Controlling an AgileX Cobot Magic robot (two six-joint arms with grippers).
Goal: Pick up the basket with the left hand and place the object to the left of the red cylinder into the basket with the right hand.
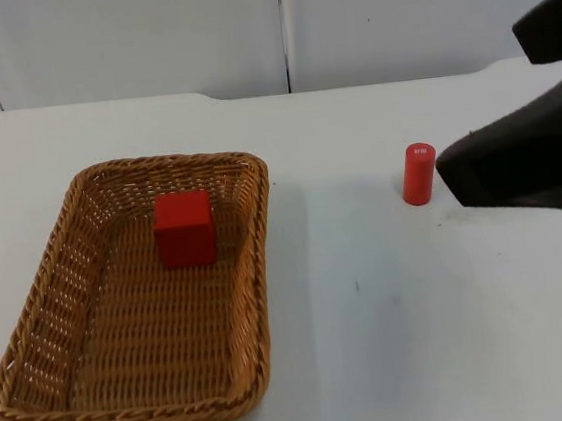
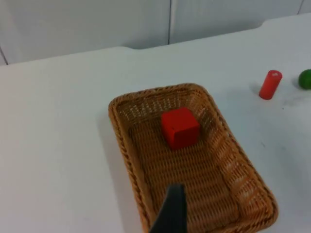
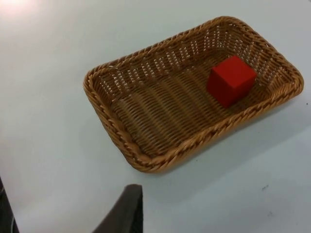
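A wicker basket [image 1: 42,326] rests flat on the white table [image 1: 395,339] at the left of the top view, its long axis running from the near edge toward the grey partition wall [image 1: 142,34], with the far end leaning slightly to the right. A red cube [image 1: 184,229] sits on the basket's woven floor toward the far end, square on one face and clear of the walls; the left wrist view shows the same cube [image 2: 180,127] in the far half of the basket [image 2: 243,170], and the right wrist view shows it [image 3: 231,80] near one short end of the basket [image 3: 112,116]. A red cylinder [image 1: 418,173] stands upright on the table well to the right of the basket, its long axis vertical; beside it, in the left wrist view, a green object [image 2: 305,78] lies just past the cylinder [image 2: 269,84]. The right arm [image 1: 527,159] reaches in from the right edge of the top view, its dark bulk just beside the cylinder. One black fingertip of the left gripper [image 2: 170,213] hangs above the near end of the basket, and one black fingertip of the right gripper [image 3: 127,211] hangs above bare table close to the basket's rim. The left claw does not show how far it is parted, the right claw is wide open, and nothing is seen held.
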